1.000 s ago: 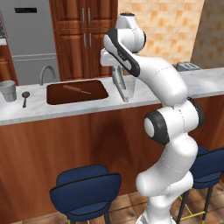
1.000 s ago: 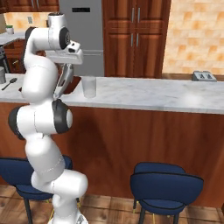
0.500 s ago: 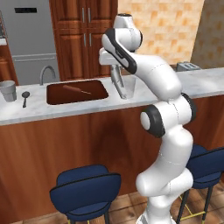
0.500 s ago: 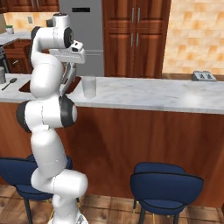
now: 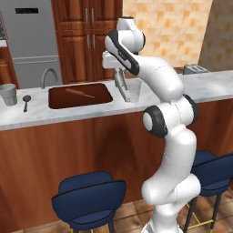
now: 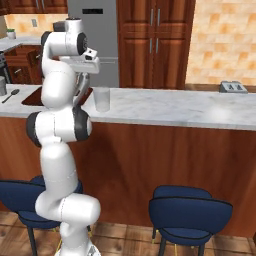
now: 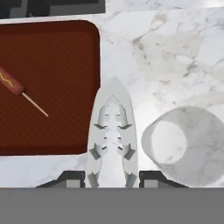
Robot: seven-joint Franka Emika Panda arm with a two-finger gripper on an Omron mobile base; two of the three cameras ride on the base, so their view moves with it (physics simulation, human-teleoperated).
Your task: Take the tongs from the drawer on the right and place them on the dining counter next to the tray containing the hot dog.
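The dining bench (image 5: 214, 88) ran across both base views — a pale marble top over a tall reddish-brown wood front, with dark blue stools (image 5: 88, 195) tucked below it. Behind stood wooden cabinets (image 5: 88, 41), a grey refrigerator (image 5: 29, 43) and a tan tiled wall (image 5: 168, 32), and a toaster (image 6: 232, 87) sat behind the bench. On the marble lay the tray (image 5: 57, 99), large, shallow and dark reddish-brown, and in it the hot dog (image 7: 13, 83) on its thin stick, lying at a slant toward the tray's far side as the hand view framed it. The white arm reached over the bench with the claw (image 7: 112, 179) pointing down, clamped on the tongs (image 7: 113, 131); the silver-grey arms ran out from between the two dark finger tips and met in a pointed end above bare marble. In the hand view the tongs hung just beside the tray's edge, between it and a clear drinking glass (image 7: 183, 144) that stood upright on the marble close on the other side. Whether the tongs' end touched the stone could not be told. From the left base view the tongs (image 5: 122, 88) hung steeply in front of the glass (image 5: 134, 90). Well apart, beyond the tray, a small grey cup (image 5: 8, 94) and a dark spoon (image 5: 26, 101) rested on the bench.
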